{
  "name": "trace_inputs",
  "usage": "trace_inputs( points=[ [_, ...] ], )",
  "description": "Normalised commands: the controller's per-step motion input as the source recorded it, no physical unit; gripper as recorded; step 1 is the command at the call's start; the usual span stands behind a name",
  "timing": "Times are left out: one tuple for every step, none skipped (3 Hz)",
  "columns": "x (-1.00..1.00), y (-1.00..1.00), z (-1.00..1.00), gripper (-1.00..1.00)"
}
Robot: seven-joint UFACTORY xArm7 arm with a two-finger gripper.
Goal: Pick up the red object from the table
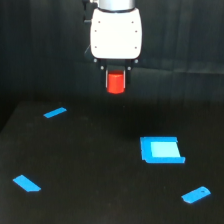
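The red object (116, 83) is seen held between the fingers (116, 80) of the white-bodied arm (115, 32), which are clamped on its two sides; the dark fingers are barely made out against the draped backdrop (190, 45). The red object is lifted clear of the bench (100, 165), well above its black surface, and hangs upright under the arm's white housing. Four blue pieces are left lying on the bench. A squarish blue block (161, 150) is found below the red object and toward the exterior view's right. A thin blue strip (55, 113) is placed below the red object and toward the exterior view's left. A slanted blue piece (27, 183) is set far below-left of it, and a rounded blue piece (196, 194) far below-right
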Motion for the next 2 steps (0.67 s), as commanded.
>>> trace_inputs(
  points=[
    [0.15,0.12,-0.06,-1.0],
    [0.11,-0.06,0.08,-0.96]
  ],
)
